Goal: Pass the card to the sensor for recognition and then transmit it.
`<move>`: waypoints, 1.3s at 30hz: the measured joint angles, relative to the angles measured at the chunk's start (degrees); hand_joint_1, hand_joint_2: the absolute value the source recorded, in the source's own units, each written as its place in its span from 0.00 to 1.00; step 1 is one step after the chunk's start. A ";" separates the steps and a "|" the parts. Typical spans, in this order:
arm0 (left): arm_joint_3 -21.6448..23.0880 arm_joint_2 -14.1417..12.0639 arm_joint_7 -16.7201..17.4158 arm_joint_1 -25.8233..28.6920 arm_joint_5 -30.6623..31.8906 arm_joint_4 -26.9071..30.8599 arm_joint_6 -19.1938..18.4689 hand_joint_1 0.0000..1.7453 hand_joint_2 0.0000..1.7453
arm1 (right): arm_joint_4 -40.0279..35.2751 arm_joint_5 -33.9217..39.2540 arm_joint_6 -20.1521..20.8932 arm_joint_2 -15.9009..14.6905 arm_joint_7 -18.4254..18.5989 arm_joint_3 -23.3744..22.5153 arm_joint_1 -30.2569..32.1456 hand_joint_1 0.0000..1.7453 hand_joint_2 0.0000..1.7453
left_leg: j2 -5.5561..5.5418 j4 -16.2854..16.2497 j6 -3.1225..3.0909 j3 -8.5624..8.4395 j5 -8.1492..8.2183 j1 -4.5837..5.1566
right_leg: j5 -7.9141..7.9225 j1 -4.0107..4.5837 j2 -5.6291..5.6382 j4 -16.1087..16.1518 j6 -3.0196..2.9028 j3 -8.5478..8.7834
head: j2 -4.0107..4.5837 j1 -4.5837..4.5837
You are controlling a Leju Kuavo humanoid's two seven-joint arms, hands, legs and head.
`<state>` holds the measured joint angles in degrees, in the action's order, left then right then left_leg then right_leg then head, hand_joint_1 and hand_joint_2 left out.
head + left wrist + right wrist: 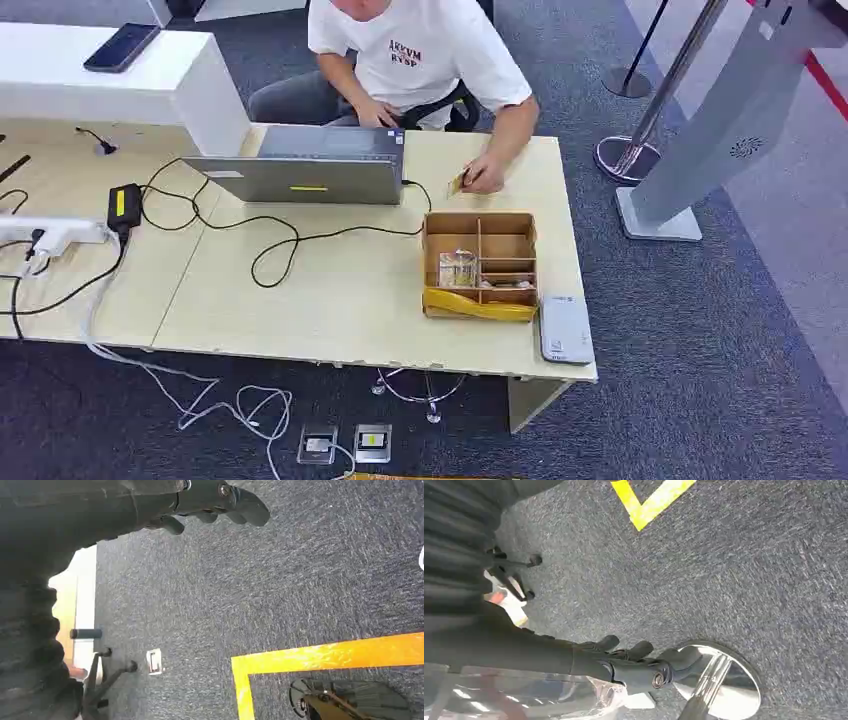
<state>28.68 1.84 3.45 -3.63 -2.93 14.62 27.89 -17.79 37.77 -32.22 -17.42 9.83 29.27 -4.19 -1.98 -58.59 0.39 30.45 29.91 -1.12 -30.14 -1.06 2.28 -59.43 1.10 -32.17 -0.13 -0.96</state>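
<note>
Two robot hands hang low over grey carpet, seen from the wrist cameras: the left hand [210, 502] has its fingers [172, 525] loosely curled and apart with nothing in them, and the right hand [634, 662] likewise holds nothing, its fingers [641, 650] spread above the chrome base of a post [719, 685]. On the far side of the counter [330, 300] a seated person in a white shirt [415, 50] pinches the card [457, 184] in one hand [483, 176], just beside the back edge of a wooden box [480, 265] (the card is tilted, its face too small to read). That box is split into compartments; one holds a clear packet [457, 269], and a yellow strip [478, 306] lies along its near wall. The sensor [566, 329], a flat white pad, sits at the counter's near right corner, just beside the box. A grey laptop [310, 168] stands in front of the person, with black cable [280, 245] looping across the counter to a power brick [124, 206].
</note>
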 joint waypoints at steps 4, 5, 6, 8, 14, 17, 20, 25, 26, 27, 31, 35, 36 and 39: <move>0.83 -0.07 0.09 0.00 -0.57 0.09 0.42 0.00 1.00 | 0.00 0.44 0.35 0.00 0.29 0.28 -0.06 0.00 1.00 | 0.00 0.00 0.00 0.00 0.00 0.00 | 0.00 0.00 0.00 0.00 0.00 0.00 | 0.00 0.00; 0.94 -0.07 0.09 0.00 -0.66 0.09 0.48 0.00 1.00 | 0.00 0.52 0.35 0.00 0.31 0.64 -0.09 0.00 1.00 | 0.00 0.00 0.00 0.00 0.00 0.00 | 0.00 0.00 0.00 0.00 0.00 0.00 | 0.02 0.00; 1.09 -0.09 0.15 0.00 -0.74 0.09 0.57 0.00 1.00 | 0.00 0.66 0.37 0.00 0.33 0.74 -0.10 0.00 1.00 | 0.00 0.00 0.00 0.00 0.00 0.00 | 0.00 0.00 0.00 0.00 0.00 0.00 | 0.02 0.00; 1.36 -0.11 0.24 0.00 -1.07 0.09 0.77 0.00 1.00 | 0.00 1.03 0.37 0.00 0.31 0.85 -0.16 0.00 1.00 | 0.00 0.00 0.00 0.00 0.00 0.00 | 0.00 0.00 0.00 0.00 0.00 0.00 | 0.02 0.00; 2.45 -0.35 0.46 0.00 -1.92 0.11 0.70 0.00 1.00 | 0.00 1.53 0.35 -0.11 -0.15 1.03 -0.35 0.00 1.00 | 0.00 0.00 0.00 0.00 0.00 0.00 | 0.00 0.00 0.00 0.00 0.00 0.00 | 0.02 0.00; 2.76 -0.44 0.81 0.00 -2.51 0.11 0.70 0.00 1.00 | 0.00 1.86 0.13 -0.41 -0.68 1.11 -0.63 0.00 1.00 | 0.00 0.00 0.00 0.00 0.00 0.00 | 0.00 0.00 0.00 0.00 0.00 0.00 | 0.02 0.00; 3.50 -0.50 1.03 -0.01 -2.93 0.11 0.68 0.00 1.00 | 0.00 2.01 0.00 -1.05 -1.33 1.16 -1.00 0.00 1.00 | 0.00 0.00 0.00 0.00 0.00 0.00 | 0.00 0.00 0.00 0.00 0.00 0.01 | 0.02 -0.02; 4.04 -0.68 1.03 -0.02 -3.57 0.11 0.44 0.00 1.00 | -0.50 2.60 -1.16 -2.21 -2.71 1.29 -1.75 0.00 1.00 | 0.00 0.00 0.00 0.00 0.00 0.01 | 0.00 -0.01 0.00 0.00 0.00 0.02 | 0.02 -0.02; 4.13 -0.68 1.03 -0.02 -3.78 0.11 0.46 0.00 1.00 | -0.72 2.65 -1.55 -2.60 -2.91 1.29 -1.94 0.00 1.00 | 0.00 0.00 0.00 0.00 0.00 0.00 | 0.00 -0.01 0.00 0.00 0.00 0.02 | 0.00 0.04; 4.28 -0.72 1.03 -0.02 -4.11 0.11 0.46 0.00 1.00 | -1.13 2.58 -2.18 -3.12 -3.26 1.29 -2.12 0.00 1.00 | 0.00 0.00 0.00 0.00 0.00 0.01 | 0.00 -0.01 0.00 0.00 0.01 0.02 | 0.02 -0.02; 5.51 -0.98 1.01 -0.03 -5.62 0.33 0.66 0.00 1.00 | -4.18 -1.69 -4.06 -6.63 -1.52 1.29 -2.66 0.00 1.00 | -0.01 -0.01 -0.01 0.01 0.00 0.06 | 0.04 -0.06 0.00 0.00 0.06 0.03 | 0.02 0.02; 6.95 -1.40 0.96 -0.06 -7.17 0.50 0.88 0.00 1.00 | -9.56 -13.23 -4.22 -11.17 5.37 -0.68 -2.43 0.00 1.00 | -0.03 -0.01 -0.02 0.00 -0.01 0.07 | 0.04 -0.07 -0.02 0.00 0.07 0.03 | 0.02 0.00; 7.17 -1.46 0.90 -0.06 -7.37 0.57 0.90 0.00 1.00 | -11.18 -16.43 -4.22 -11.94 6.50 -1.56 -2.05 0.00 1.00 | -0.02 -0.01 -0.02 0.00 -0.01 0.07 | 0.04 -0.07 -0.01 0.00 0.07 0.03 | 0.02 0.00; 8.29 -1.71 0.81 -0.08 -8.51 0.57 0.96 0.00 1.00 | -16.80 -30.99 -4.24 -13.62 11.70 -5.60 -0.16 0.00 1.00 | -0.07 -0.02 -0.02 0.03 -0.01 0.07 | 0.05 -0.07 -0.07 0.00 0.07 0.06 | 0.00 0.02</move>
<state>36.96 0.13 4.26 -3.71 -11.43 15.19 28.85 -34.59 6.78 -36.46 -31.04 21.54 23.66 -4.36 -2.05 -58.61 0.37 30.48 29.91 -1.05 -30.09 -1.14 2.21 -59.43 1.17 -32.11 -0.13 -0.94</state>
